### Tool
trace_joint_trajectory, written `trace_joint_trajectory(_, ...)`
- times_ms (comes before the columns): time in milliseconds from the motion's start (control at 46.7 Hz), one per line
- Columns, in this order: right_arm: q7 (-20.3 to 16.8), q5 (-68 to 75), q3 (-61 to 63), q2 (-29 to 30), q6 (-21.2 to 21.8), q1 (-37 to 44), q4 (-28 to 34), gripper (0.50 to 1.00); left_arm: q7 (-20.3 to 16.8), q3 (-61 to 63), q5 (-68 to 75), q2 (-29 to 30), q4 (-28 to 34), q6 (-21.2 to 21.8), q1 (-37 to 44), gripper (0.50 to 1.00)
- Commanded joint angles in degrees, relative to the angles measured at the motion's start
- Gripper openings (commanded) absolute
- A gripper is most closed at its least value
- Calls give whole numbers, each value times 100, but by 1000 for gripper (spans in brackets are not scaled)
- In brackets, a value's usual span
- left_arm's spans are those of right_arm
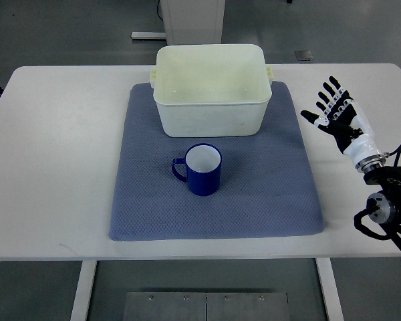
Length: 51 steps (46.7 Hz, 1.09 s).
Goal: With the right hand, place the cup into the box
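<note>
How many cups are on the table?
1. The cup stands upright on the mat, just in front of the box. Nothing in the box; none hidden.

My right hand [335,110], at the right of the frame, looks like hard plastic: glossy black finger segments with white shells, and a smooth white cuff ahead of dark metal-looking joints. The cup [201,169] at centre has a shiny deep-blue outside and a smooth white inside, like enamel or glazed ware. The box [211,93] above it looks like cream plastic, smooth with a soft sheen. Under both lies a blue-grey cloth mat [267,180], matt, with a fine waffle-like texture. The table [60,154] is a smooth, matt white top.
</note>
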Motion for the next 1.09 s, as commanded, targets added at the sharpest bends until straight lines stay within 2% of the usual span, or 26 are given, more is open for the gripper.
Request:
trace_joint_trajectory(0, 57, -1, -20, -48, 56, 1, 36, 1000, 0, 1, 0, 0, 1, 0, -1, 1000)
trace_joint_trajectory(257, 383, -1, -266, -716, 953, -43, 106, 1000, 0, 1, 0, 0, 1, 0, -1, 1000)
trace_joint_trajectory(300, 394, -1, -301, -778, 1024, -51, 106, 1000, 0, 1, 0, 0, 1, 0, -1, 1000)
trace_joint_trajectory(321, 394, -1, -388, -926, 1215, -69, 115, 1000, 0, 1, 0, 0, 1, 0, -1, 1000)
trace_joint_trajectory(407, 394, -9, -573, -1155, 1550, -165, 167, 1000, 0, 1, 0, 0, 1, 0, -1, 1000)
trace_joint_trajectory(557, 394, -36, -1030, -1560, 1990, -280, 571, 1000, 0, 1, 0, 0, 1, 0, -1, 1000)
trace_joint_trajectory(771, 394, -62, -1523, -1745, 2061, -280, 1143, 1000, 0, 1, 0, 0, 1, 0, -1, 1000)
trace_joint_trajectory(1071, 394, -71, -1523, -1472, 2034, -280, 1231, 1000, 0, 1, 0, 0, 1, 0, -1, 1000)
